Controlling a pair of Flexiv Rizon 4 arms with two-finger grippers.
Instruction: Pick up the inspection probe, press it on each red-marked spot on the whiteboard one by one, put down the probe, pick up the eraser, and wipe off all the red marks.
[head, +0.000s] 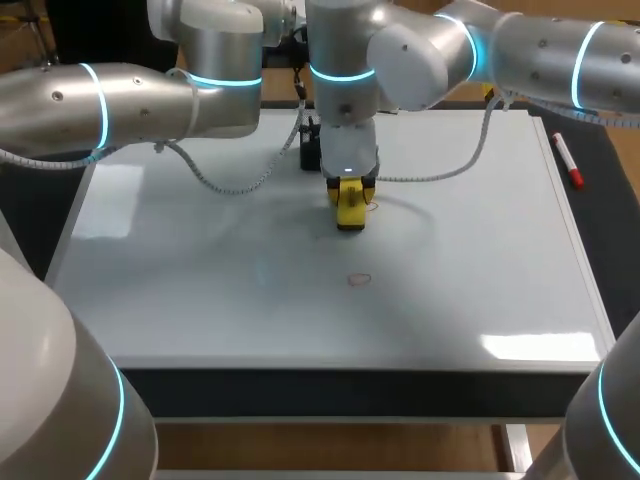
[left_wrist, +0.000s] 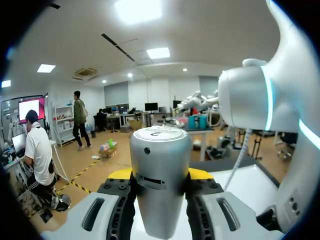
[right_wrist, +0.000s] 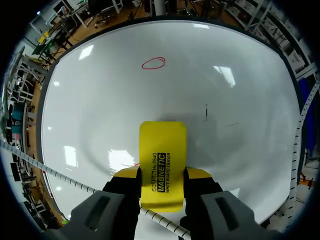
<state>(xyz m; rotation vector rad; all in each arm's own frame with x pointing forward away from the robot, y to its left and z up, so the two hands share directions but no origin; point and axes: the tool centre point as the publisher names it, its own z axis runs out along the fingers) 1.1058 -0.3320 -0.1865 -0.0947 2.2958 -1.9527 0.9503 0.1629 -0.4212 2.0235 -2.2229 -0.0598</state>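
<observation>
My right gripper (right_wrist: 161, 175) is shut on the yellow eraser (right_wrist: 162, 145), which lies flat on the whiteboard (head: 200, 290) near its middle. In the head view the eraser (head: 350, 206) sits below my right wrist. A trace of red mark (head: 372, 207) shows at its edge. A red oval mark (right_wrist: 153, 63) lies ahead of the eraser, nearer the front edge (head: 359, 280). My left gripper (left_wrist: 160, 176) is shut on the silver cylindrical probe (left_wrist: 160, 150), held level above the board's far side. In the head view it is hidden behind my right arm.
A red marker pen (head: 567, 160) lies on the dark strip right of the whiteboard. Coiled cables (head: 230, 185) hang from both arms over the board's far half. A short black line (right_wrist: 206, 112) marks the board beside the eraser.
</observation>
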